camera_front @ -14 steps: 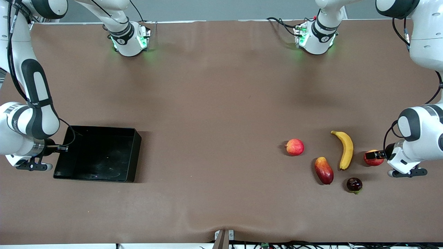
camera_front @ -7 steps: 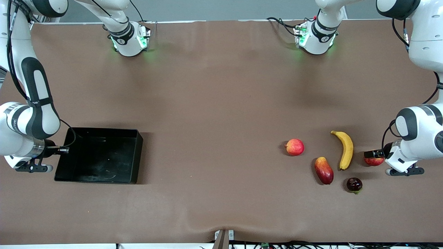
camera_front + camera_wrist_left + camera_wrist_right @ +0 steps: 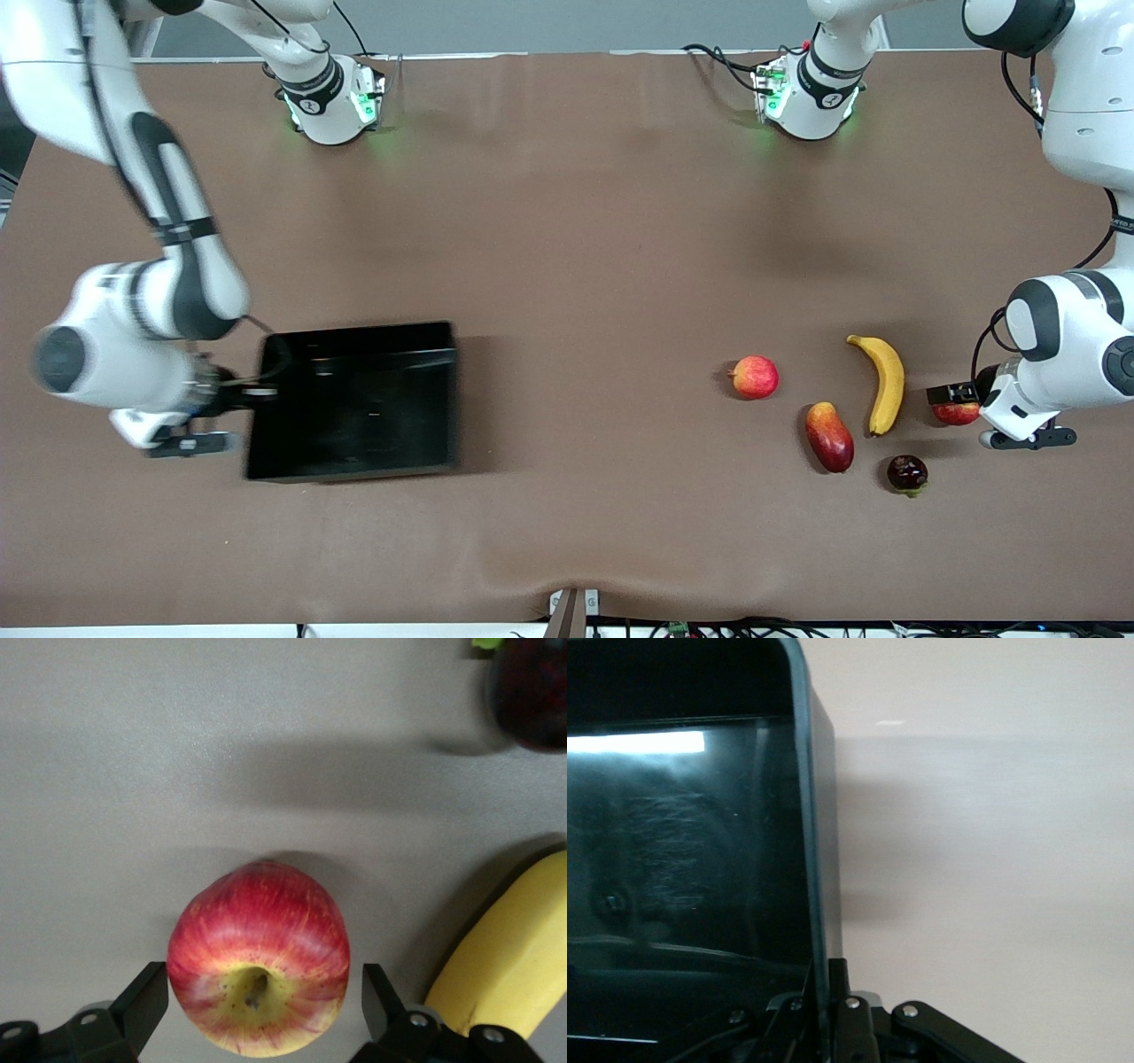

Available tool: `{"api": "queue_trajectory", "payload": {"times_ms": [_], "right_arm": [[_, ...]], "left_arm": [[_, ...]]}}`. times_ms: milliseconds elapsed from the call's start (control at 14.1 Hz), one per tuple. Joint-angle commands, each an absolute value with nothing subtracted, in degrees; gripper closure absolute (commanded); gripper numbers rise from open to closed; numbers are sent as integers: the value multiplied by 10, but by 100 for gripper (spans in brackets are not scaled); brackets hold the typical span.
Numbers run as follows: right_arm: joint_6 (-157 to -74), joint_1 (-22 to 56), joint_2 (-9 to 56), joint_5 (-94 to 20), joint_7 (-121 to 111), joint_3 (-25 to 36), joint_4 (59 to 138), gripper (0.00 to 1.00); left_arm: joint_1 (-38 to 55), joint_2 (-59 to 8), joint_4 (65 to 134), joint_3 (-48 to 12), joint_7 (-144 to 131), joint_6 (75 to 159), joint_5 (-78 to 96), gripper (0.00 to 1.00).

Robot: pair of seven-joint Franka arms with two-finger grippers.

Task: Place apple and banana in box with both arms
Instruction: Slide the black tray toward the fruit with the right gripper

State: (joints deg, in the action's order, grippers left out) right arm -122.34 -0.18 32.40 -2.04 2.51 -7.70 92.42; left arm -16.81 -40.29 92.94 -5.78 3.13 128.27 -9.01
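The apple (image 3: 959, 413) lies on the table beside the banana (image 3: 886, 383), toward the left arm's end. My left gripper (image 3: 952, 400) is open and straddles the apple. In the left wrist view the apple (image 3: 259, 970) sits stem up between the two fingers (image 3: 146, 1001), with small gaps on both sides, and the banana (image 3: 509, 957) lies close by. My right gripper (image 3: 257, 390) is shut on the end wall of the black box (image 3: 354, 332). The right wrist view shows its fingers (image 3: 850, 1014) pinching that wall (image 3: 811, 833). The box is empty.
A smooth pinkish-red round fruit (image 3: 755, 377), an oblong red-and-yellow fruit (image 3: 829, 436) and a small dark fruit (image 3: 907, 472) lie around the banana. The dark fruit also shows in the left wrist view (image 3: 532, 691). Bare brown table lies between box and fruits.
My right gripper has lifted the box off the table and is carrying it toward the left arm's end. My left gripper has settled lower around the apple.
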Motion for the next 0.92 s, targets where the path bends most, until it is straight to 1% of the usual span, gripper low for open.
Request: {"api": "queue_trajectory", "payload": {"times_ms": [0,71,142,354,708,850], "right_arm": [[-1240,90,326,-34,134,-74,914,100],[-1242,125,330,-33,168,-74,914,100],[-1244,157,330,-34,201,-74,915,100],[-1244,227,333,-40,285,-74,931,100],[-1247,288,334,-78,344,-74,949,100],[-1273,315,348,-79,386,-74,951,100]], "left_arm": [[-171,-398,933,-61,39,1288,-100,73],[-170,-396,932,-61,40,1286,-100,95],[-169,-393,931,-61,40,1283,-100,100],[-165,-360,930,-69,40,1226,-98,100],[-165,-289,928,-136,-3,1136,-94,100],[-165,-273,927,-162,-23,1112,-93,100]]}}
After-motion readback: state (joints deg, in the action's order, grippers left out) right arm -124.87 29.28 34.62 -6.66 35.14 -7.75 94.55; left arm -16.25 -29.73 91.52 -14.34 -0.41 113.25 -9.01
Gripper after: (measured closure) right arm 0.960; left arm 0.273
